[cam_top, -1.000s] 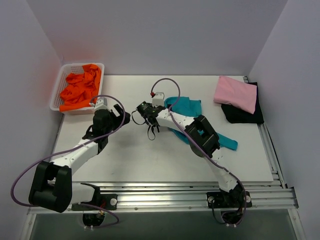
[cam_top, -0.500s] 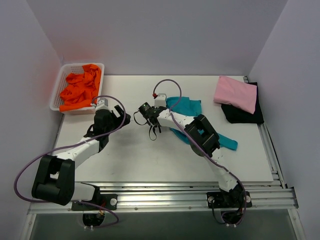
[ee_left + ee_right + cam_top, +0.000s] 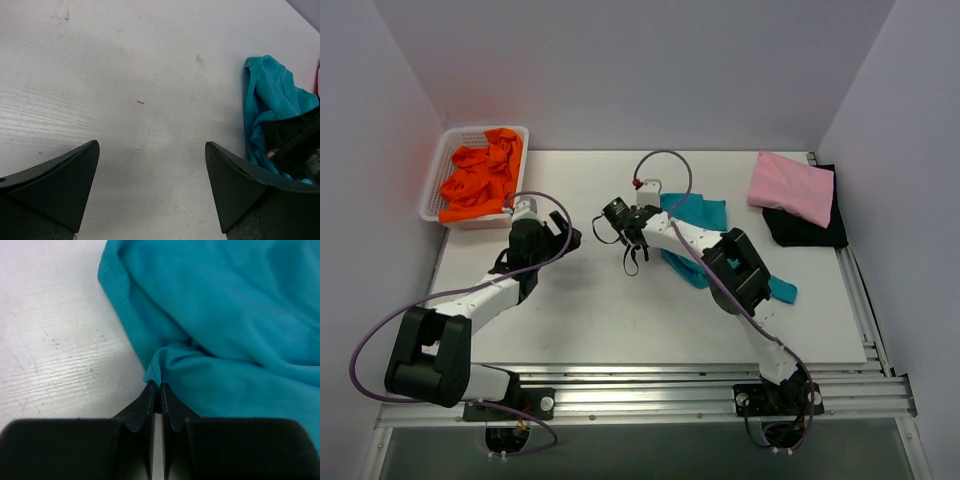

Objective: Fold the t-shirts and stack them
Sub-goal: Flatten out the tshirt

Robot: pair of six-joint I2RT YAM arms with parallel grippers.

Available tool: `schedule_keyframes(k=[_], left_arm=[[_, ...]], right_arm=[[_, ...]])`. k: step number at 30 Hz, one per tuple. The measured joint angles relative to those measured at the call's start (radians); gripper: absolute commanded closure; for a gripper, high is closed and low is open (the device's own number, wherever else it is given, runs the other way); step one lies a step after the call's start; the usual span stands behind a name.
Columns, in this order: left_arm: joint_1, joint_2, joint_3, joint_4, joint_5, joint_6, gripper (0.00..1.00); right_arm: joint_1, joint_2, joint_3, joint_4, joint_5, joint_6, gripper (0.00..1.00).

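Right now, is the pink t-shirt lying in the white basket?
No, the pink t-shirt lies folded on the black t-shirt far to the right, while the white mesh basket at the left holds only orange t-shirts.

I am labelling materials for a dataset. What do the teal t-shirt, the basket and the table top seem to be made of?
The teal t-shirt: soft knit cloth, matte; it shows a stitched hem and loose folds.
The basket: probably white plastic, judging from its regular mesh wall.
The table top: white and matte, with a faint wood-like grain and scuffs; perhaps painted or laminated board.
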Motion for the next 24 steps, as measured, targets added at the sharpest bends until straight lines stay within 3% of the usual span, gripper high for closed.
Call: schedule_keyframes(k=[4, 9, 13, 17, 24], left_arm=[[0.000, 0.001, 0.019, -0.003, 0.008, 0.001, 0.04], [-0.022, 0.008, 0.087, -0.004, 0.021, 0.012, 0.06], [-0.096, 0.116, 0.225, 0.002, 0.055, 0.039, 0.06], [-0.188, 0.293, 0.349, 0.026, 0.122, 0.047, 0.06], [-0.340, 0.500, 0.454, -0.006, 0.190, 0.061, 0.05]], right_arm=[[0.006, -0.190, 0.000, -0.071, 0.054, -0.011, 1.00], [0.003, -0.558, -0.002, -0.093, 0.167, -0.037, 1.00], [-0.050, -0.779, -0.060, -0.096, 0.233, -0.042, 1.00], [-0.135, -0.875, -0.183, -0.121, 0.263, -0.041, 1.00], [-0.209, -0.877, -0.351, -0.147, 0.245, -0.057, 1.00]])
